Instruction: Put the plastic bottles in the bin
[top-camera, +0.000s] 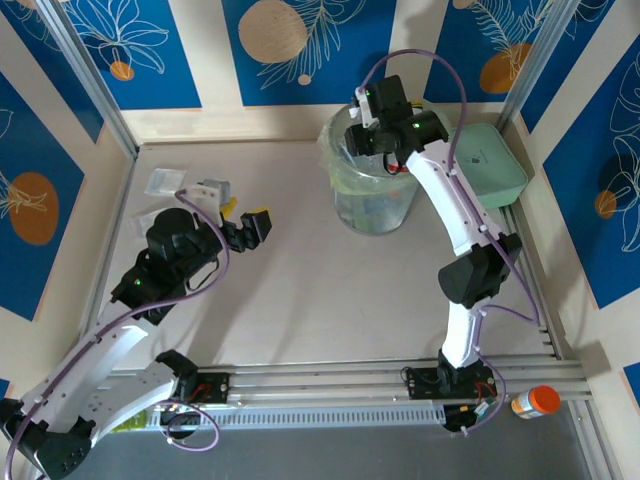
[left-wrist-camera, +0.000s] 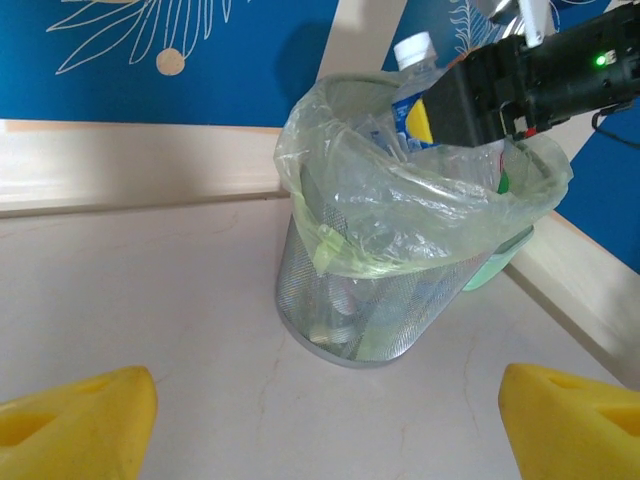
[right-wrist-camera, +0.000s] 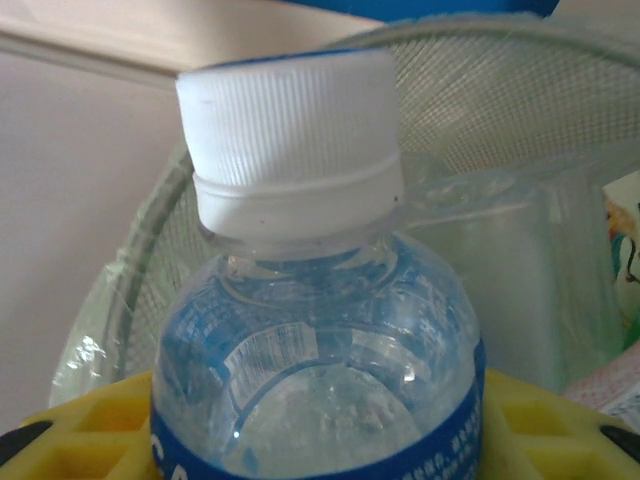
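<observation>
Light is bright and even, coming from overhead. In the top view, shadows on the pale table near the bin are faint and soft-edged. From the left wrist the bin is sharp, and its clear bag carries a pale sheen. Nearer than the bin, the yellow fingertips of the left gripper blur. From the right wrist the bottle looks hazy, and the bin behind it is out of focus.

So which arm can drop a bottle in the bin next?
Right. The right gripper holds a white-capped bottle just over the bin; the left gripper stands open and empty, far off.
</observation>
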